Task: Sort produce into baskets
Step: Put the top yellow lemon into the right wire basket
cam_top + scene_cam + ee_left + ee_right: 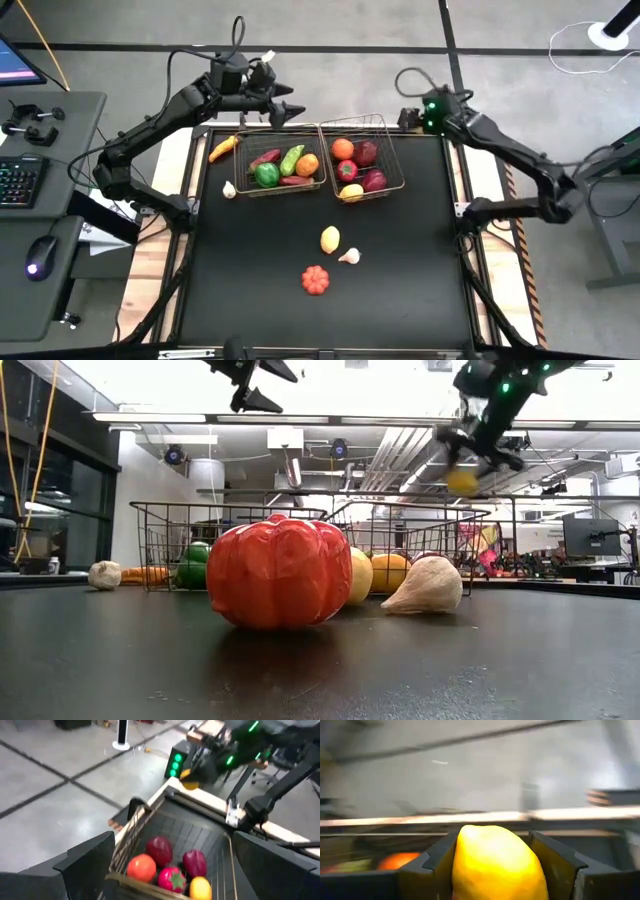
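— Where are we today?
— A robotics lab: exposed ceiling ducts (400, 445), strip lights (150, 417), a backlit keyboard (20, 180) and mouse (40, 255) on a side workstation, cables (580, 50) across the concrete floor (100, 40).

In the low view, the big ribbed red toy tomato (279, 572) hides most of the yellow lemon (359, 576) behind it and parts of the two bronze wire-mesh baskets (165, 530). Right of the tomato, the pale garlic bulb (424, 586) covers part of an orange fruit (388, 571). The right wrist view is blurred; its lower edge cuts off the yellow lemon (496, 865) between the dark fingers (555, 862).
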Motion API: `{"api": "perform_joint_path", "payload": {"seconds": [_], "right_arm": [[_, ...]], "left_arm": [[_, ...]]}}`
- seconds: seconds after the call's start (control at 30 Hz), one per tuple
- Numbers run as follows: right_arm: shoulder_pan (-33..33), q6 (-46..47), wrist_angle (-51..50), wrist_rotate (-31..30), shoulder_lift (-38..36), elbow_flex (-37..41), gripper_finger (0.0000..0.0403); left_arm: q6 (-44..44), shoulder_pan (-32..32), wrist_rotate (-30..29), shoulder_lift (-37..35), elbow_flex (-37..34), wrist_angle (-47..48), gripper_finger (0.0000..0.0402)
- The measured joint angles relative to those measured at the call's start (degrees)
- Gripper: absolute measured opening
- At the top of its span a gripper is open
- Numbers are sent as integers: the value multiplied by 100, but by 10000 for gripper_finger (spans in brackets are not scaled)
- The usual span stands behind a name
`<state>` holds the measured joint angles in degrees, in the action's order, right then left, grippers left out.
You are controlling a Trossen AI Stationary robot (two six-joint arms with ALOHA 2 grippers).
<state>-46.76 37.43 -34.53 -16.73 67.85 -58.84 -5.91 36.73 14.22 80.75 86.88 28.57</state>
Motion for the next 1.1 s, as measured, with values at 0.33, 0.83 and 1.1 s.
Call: {"api": "perform_joint_path", "payload": {"seconds": [0.33, 0.83, 1.1], "right_arm": [[1421, -12, 1370, 1653, 372, 16, 207], [2240, -552, 1745, 1514, 951, -41, 210], [2245, -1038, 1556, 1756, 947, -561, 288]], "left_arm": [[-141, 0, 0, 0, -1, 839, 391], [-303, 0, 0, 0, -1, 933, 391], [-302, 0, 0, 2, -1, 931, 391]]}}
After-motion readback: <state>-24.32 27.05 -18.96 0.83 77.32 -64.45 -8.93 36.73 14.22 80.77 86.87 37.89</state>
